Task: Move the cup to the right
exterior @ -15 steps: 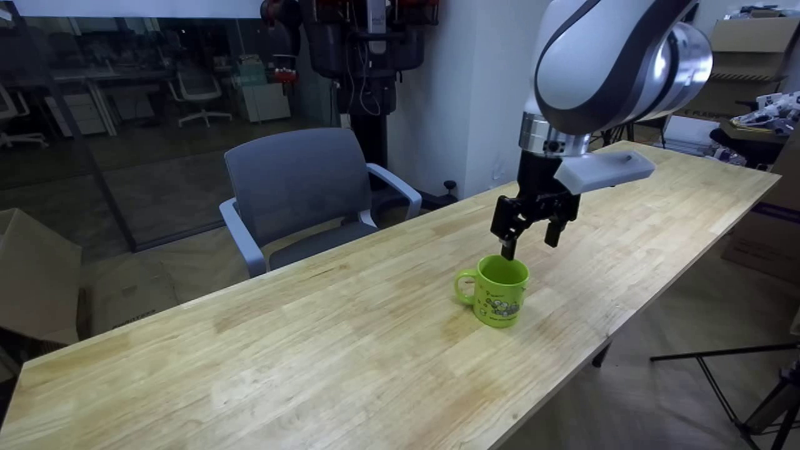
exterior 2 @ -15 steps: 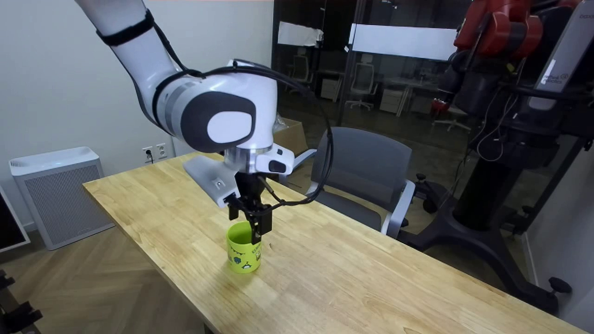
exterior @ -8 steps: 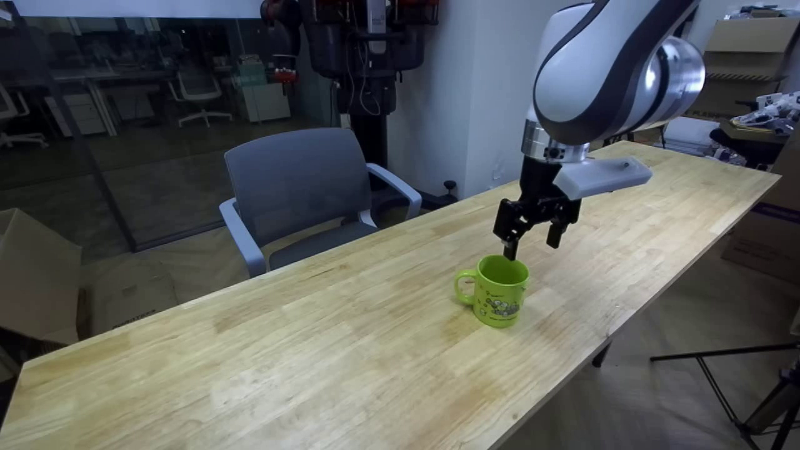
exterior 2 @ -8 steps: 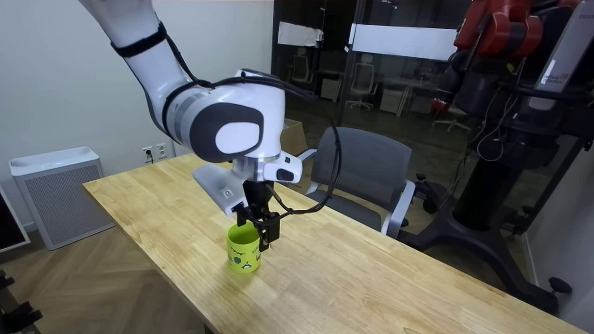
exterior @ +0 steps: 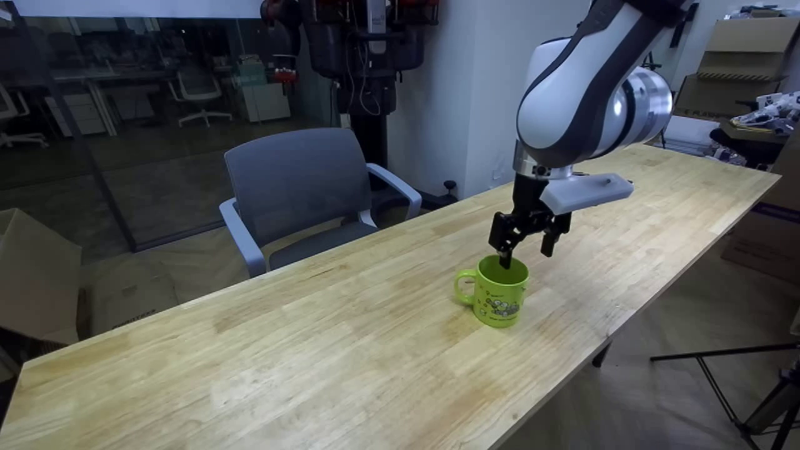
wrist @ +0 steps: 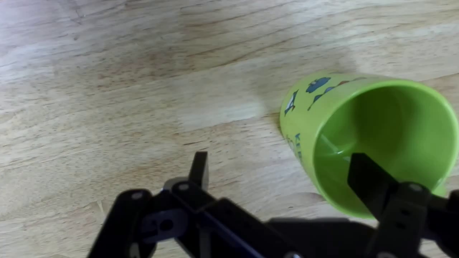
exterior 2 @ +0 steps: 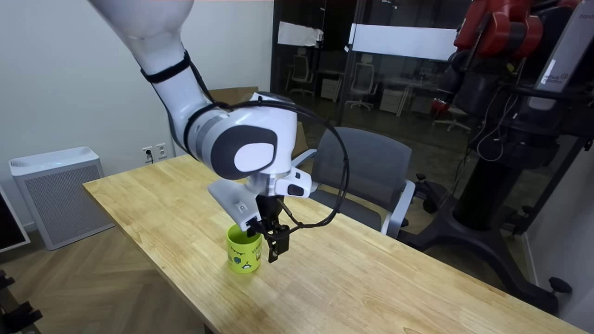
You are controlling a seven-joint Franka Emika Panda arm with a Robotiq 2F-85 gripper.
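The black 2-finger gripper (wrist: 279,157) is positioned with fingers spread, 1 at the mouth of the upright lime-green, loop-handled mug (exterior: 499,299) and 1 outside its wall, the mug standing on the light-brown wooden table (exterior: 312,356).

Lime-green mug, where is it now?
In the wrist view, the lime-green mug stands at the right on the wooden table, one finger of the open gripper overlapping its mouth.
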